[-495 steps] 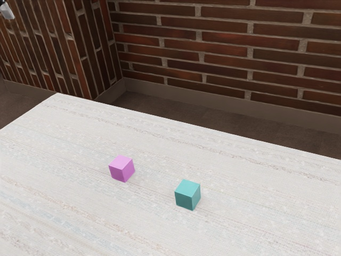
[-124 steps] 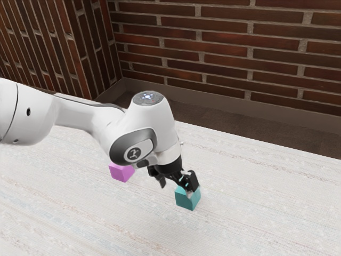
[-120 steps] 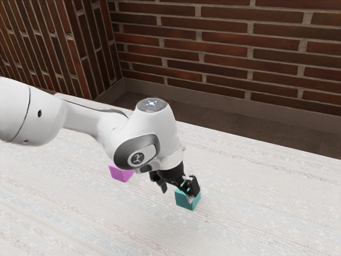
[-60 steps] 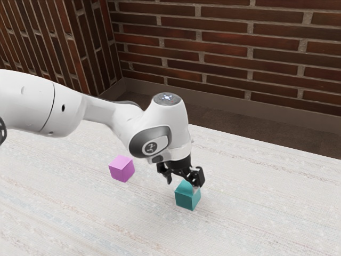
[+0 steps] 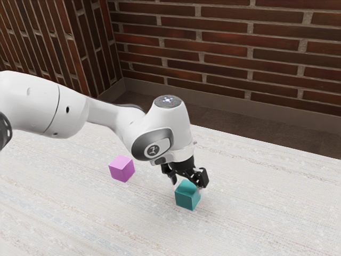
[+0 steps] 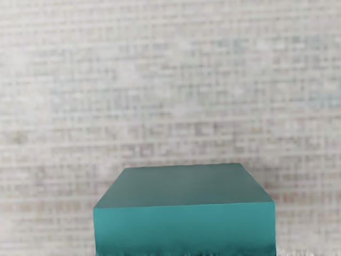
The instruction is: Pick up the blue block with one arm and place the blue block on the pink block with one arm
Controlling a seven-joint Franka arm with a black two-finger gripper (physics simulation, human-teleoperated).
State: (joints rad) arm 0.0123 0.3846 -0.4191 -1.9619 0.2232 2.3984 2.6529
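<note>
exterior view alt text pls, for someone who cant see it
A white robot arm reaches in from the exterior view's left, its black jaws spread open just above a blue block that sits on a pale table. A pink block sits apart, nearer the view's left; a brick wall stands behind.

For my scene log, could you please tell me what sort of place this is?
Probably a simulated indoor room corner: red brick walls meeting behind a pale table, with dark floor between.
</note>
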